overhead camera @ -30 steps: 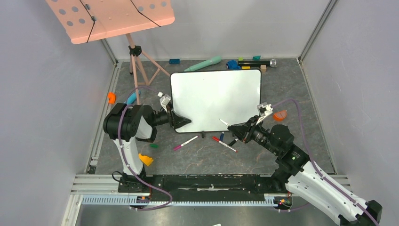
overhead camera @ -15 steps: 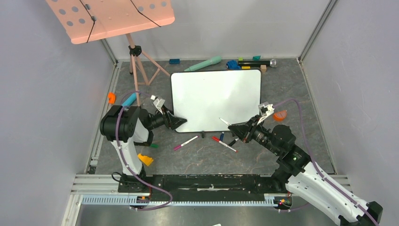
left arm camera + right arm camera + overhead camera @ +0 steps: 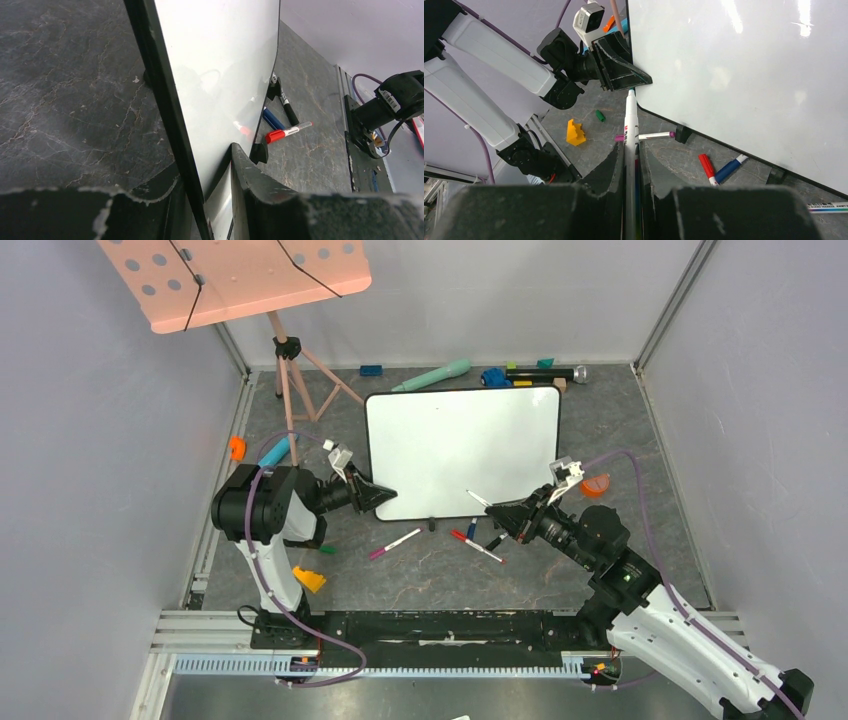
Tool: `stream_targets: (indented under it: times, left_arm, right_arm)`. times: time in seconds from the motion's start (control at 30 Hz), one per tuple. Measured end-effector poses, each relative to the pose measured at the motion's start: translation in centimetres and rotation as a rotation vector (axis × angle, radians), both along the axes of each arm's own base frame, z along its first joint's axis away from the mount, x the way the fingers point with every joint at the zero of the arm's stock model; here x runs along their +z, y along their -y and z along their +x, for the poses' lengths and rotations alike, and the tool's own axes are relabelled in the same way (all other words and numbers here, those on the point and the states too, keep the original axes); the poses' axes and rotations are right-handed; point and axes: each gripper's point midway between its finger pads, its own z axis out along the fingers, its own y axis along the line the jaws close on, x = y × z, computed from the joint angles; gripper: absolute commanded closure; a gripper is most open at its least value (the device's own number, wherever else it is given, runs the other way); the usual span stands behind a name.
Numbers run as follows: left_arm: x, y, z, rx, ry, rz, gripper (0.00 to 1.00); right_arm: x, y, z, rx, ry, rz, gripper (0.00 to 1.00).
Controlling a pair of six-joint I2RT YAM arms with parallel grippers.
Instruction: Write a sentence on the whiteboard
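The whiteboard point(image 3: 460, 450) stands tilted on the table, glossy, with a thin black frame; its face is blank, and no sentence shows on it. My left gripper point(image 3: 385, 498) is shut on the board's near left corner; in the left wrist view its jaws point(image 3: 205, 175) straddle the board's edge point(image 3: 220, 60). My right gripper point(image 3: 510, 515) is shut on a white marker point(image 3: 478, 500), held just before the board's lower edge, its tip pointing left. In the right wrist view the marker point(image 3: 630, 125) sticks out between my fingers, beside the board point(image 3: 744, 65) and not touching it.
Loose markers lie below the board: purple point(image 3: 395, 542), red point(image 3: 475, 545), blue point(image 3: 471, 530), black point(image 3: 494, 540). A pink music stand point(image 3: 235, 275) on a tripod is at the back left. A yellow block point(image 3: 309, 579), orange pieces point(image 3: 596, 484) and toys along the back wall point(image 3: 432, 375) lie around.
My left gripper has drawn back left along the board's lower left corner, and the board has shifted slightly right. The right arm and its marker have hardly moved.
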Motion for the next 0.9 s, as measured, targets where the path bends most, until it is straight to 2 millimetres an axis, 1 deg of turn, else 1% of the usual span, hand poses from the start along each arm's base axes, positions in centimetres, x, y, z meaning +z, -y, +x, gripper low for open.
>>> stream_targets:
  times: [0.07, 0.13, 0.17, 0.47, 0.63, 0.9]
  left_arm:
    - [-0.01, 0.0, 0.0, 0.0, 0.0, 0.0, 0.78]
    - [-0.02, -0.01, -0.01, 0.002, -0.002, 0.0, 0.95]
    - [-0.03, -0.01, -0.02, 0.002, -0.003, -0.001, 0.98]
    - [-0.18, 0.2, 0.21, 0.011, -0.023, -0.007, 0.98]
    - [-0.33, 0.43, 0.52, 0.052, -0.044, -0.011, 0.98]
    - [-0.29, 0.02, 0.18, 0.131, -0.079, -0.018, 0.98]
  right_arm:
    - [0.0, 0.0, 0.0, 0.0, 0.0, 0.0, 1.0]
    - [0.0, 0.0, 0.0, 0.0, 0.0, 0.0, 1.0]
    - [0.0, 0.0, 0.0, 0.0, 0.0, 0.0, 1.0]
    - [0.0, 0.0, 0.0, 0.0, 0.0, 0.0, 1.0]
    - [-0.12, -0.04, 0.03, 0.0, -0.003, -0.003, 1.0]
    - [-0.12, -0.12, 0.11, 0.001, -0.006, -0.005, 1.0]
